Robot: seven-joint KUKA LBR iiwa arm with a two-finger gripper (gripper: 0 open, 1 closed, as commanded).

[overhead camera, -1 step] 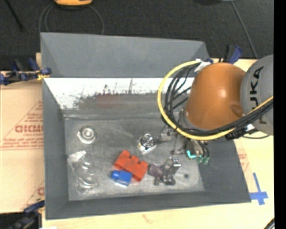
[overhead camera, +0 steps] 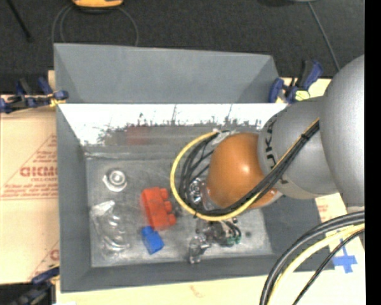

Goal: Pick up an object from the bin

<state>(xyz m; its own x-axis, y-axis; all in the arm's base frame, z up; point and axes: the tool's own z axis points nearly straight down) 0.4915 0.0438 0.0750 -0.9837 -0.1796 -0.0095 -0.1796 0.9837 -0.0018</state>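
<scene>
Gripper [overhead camera: 202, 241] is set low in the bin [overhead camera: 73, 221], opening can't be told; red brick [overhead camera: 159, 207] nearby could be knocked aside by a sloppy sweep.

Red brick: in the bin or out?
In. The red brick lies on the bin floor, left of the gripper, next to a blue block.

Even overhead light, white glare across far wall of bin [overhead camera: 178, 116], soft shadows
</scene>
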